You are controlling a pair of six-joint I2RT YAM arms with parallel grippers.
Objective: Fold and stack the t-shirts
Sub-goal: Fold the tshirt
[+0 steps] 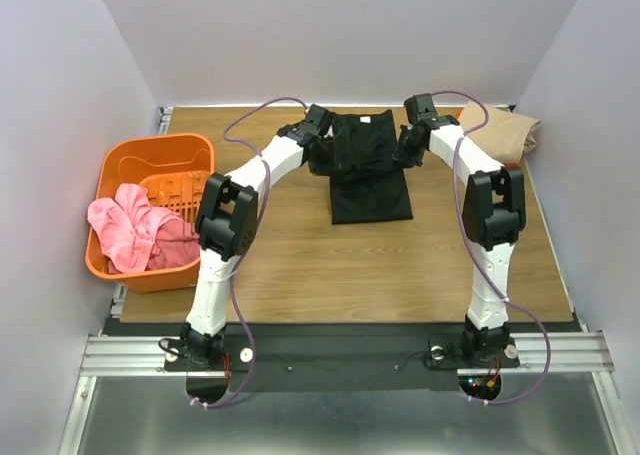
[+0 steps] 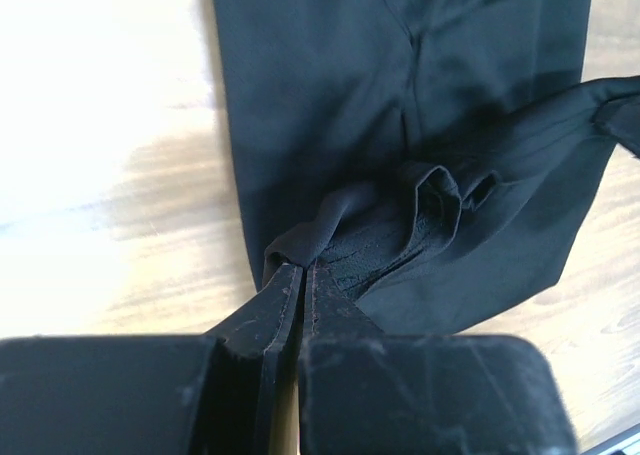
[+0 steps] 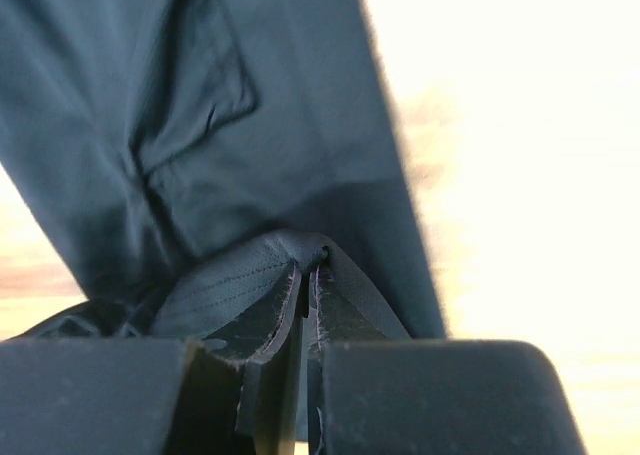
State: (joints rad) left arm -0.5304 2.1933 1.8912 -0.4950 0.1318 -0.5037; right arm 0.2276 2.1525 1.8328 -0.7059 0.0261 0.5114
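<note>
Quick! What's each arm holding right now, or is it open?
Left end effector: closed on the black soft cloth t-shirt.
Right end effector: closed on that same black t-shirt.

The left fingers (image 2: 262, 320) pinch the black t-shirt (image 2: 400, 95) edge.

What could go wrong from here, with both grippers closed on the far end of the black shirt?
The left gripper and the right gripper each pinch only a small fold of the black shirt at their tips; it may slip out when pulled.
The cloth is bunched beside the left gripper, so the fold may come out creased.
The tan shirt lies close to the right arm and could be dragged.
</note>
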